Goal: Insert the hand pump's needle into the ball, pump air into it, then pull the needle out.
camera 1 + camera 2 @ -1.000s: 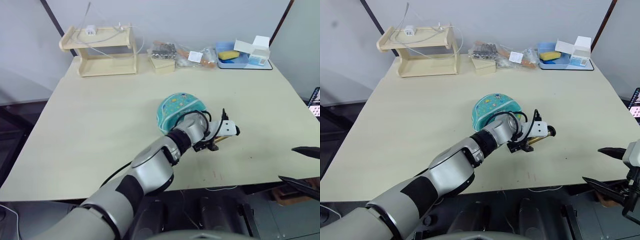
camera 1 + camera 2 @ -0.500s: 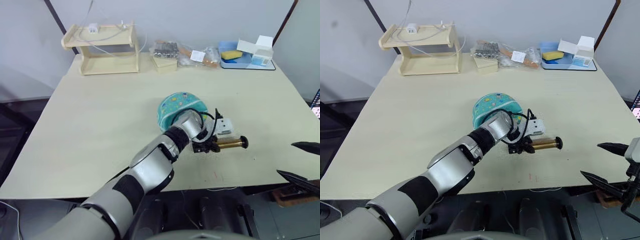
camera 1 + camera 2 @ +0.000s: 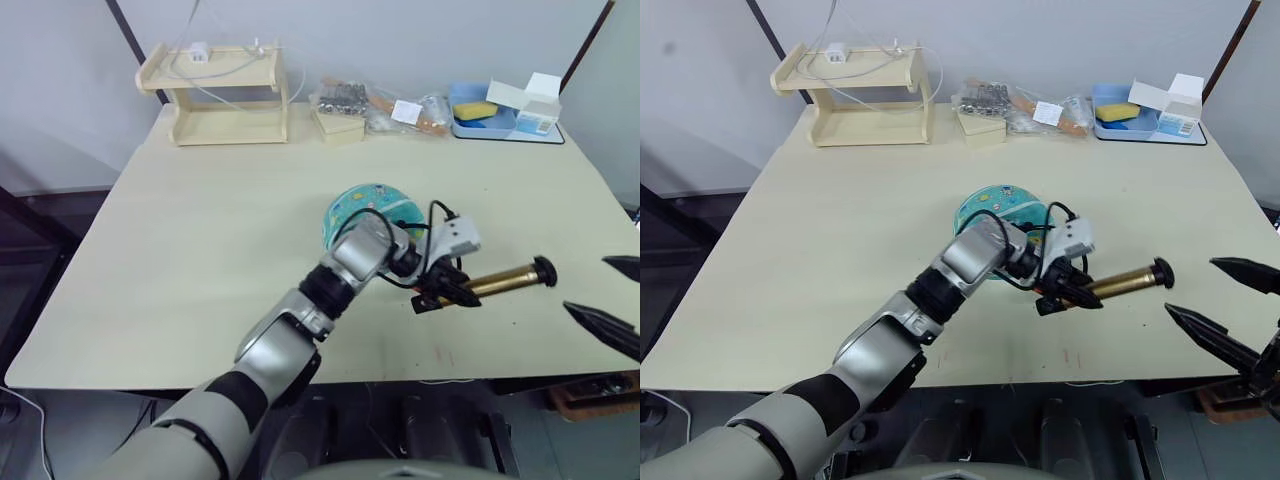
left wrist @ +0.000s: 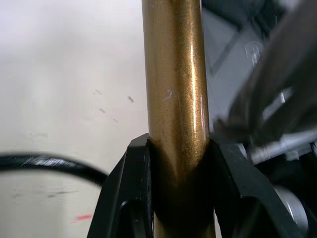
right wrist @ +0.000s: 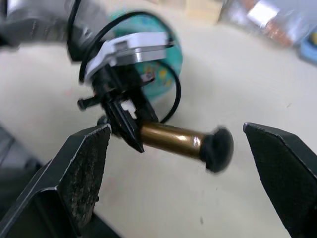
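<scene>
one ball [image 3: 372, 203], one hand pump [image 3: 505, 279], two grippers

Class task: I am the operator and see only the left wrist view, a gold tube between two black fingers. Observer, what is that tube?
Observer: It is the hand pump, clamped in the left gripper near one end.
Operator: Where is the ball?
Observer: The ball sits on the table, behind the left wrist.
Operator: And the other arm?
Observer: The right gripper is open, its fingers spread either side of the pump's black end cap in its own wrist view.
</scene>
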Tool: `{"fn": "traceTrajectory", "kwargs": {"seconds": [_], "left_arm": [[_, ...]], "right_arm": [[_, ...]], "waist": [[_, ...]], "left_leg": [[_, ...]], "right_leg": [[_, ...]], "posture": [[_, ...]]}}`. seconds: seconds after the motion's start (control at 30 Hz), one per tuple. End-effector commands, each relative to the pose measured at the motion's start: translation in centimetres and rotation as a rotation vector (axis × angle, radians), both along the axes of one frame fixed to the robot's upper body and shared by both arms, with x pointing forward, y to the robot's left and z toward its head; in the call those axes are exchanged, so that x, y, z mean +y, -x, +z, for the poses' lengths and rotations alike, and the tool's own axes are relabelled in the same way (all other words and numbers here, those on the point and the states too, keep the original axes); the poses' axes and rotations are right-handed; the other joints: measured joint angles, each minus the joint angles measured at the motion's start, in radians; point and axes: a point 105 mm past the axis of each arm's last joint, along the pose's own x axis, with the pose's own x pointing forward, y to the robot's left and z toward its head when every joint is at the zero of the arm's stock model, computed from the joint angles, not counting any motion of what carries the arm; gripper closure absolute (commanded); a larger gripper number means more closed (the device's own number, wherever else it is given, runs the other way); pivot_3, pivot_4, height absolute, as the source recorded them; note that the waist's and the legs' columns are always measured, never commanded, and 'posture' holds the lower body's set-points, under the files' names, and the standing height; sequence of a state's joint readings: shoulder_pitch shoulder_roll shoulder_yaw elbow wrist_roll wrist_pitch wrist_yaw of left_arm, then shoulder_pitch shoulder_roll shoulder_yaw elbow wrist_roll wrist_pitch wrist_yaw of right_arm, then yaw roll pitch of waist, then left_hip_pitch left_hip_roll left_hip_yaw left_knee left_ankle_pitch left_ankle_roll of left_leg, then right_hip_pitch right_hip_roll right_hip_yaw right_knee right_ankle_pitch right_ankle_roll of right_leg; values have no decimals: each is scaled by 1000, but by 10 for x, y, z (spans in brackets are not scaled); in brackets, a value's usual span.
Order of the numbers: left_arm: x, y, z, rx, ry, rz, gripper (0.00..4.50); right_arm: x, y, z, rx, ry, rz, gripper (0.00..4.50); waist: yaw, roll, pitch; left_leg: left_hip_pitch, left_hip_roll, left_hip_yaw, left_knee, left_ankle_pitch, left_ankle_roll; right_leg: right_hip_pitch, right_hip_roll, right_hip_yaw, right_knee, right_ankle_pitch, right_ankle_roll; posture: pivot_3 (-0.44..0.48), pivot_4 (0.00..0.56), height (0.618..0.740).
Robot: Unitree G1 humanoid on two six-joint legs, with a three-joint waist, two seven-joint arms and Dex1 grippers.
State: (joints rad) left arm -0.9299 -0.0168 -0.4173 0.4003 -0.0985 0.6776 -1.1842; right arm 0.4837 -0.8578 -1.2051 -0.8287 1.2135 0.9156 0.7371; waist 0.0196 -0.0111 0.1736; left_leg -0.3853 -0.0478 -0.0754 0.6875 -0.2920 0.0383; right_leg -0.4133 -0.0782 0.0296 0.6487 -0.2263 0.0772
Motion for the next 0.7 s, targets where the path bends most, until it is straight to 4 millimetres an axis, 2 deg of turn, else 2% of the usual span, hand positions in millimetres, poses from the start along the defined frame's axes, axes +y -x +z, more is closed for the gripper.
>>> {"fn": "traceTrajectory", "kwargs": {"seconds": [0.03, 0.17, 0.3, 0.5, 0.7], "left_arm": [[4, 4, 29, 23, 178, 10, 3489], [25, 6, 36, 86, 316, 33, 3489], [40, 4, 35, -29, 420, 90, 3489], [65, 12, 28, -117, 574, 125, 3489], [82, 14, 12, -154, 623, 159, 3489]], "right_arm": [[6, 1, 17, -69, -56, -24, 0], [13, -6, 23, -99, -65, -74, 0], [20, -21, 27, -135, -111, -123, 0], [47, -42, 21, -82, -262, -59, 0], [77, -56, 17, -26, -373, 48, 0]], "waist": [[5, 0, 0], [12, 0, 0], [29, 2, -1], [36, 4, -2], [49, 7, -3]], "left_leg": [[0, 0, 0, 0, 0, 0], [-1, -2, -1, 1, 0, 0], [-1, -2, -3, 0, 1, -1], [-2, -2, -5, 1, 3, -4], [-4, -2, -7, 1, 3, -4]], "right_leg": [[0, 0, -1, 0, 0, 0], [0, -2, -1, 0, 0, 1], [0, -2, -3, 0, 0, 1], [1, -2, -5, -1, 0, 0], [1, -2, -9, -2, 0, 0]], "posture": [[0, 150, 740], [0, 150, 740], [0, 150, 740], [0, 150, 740], [0, 150, 740]]}}
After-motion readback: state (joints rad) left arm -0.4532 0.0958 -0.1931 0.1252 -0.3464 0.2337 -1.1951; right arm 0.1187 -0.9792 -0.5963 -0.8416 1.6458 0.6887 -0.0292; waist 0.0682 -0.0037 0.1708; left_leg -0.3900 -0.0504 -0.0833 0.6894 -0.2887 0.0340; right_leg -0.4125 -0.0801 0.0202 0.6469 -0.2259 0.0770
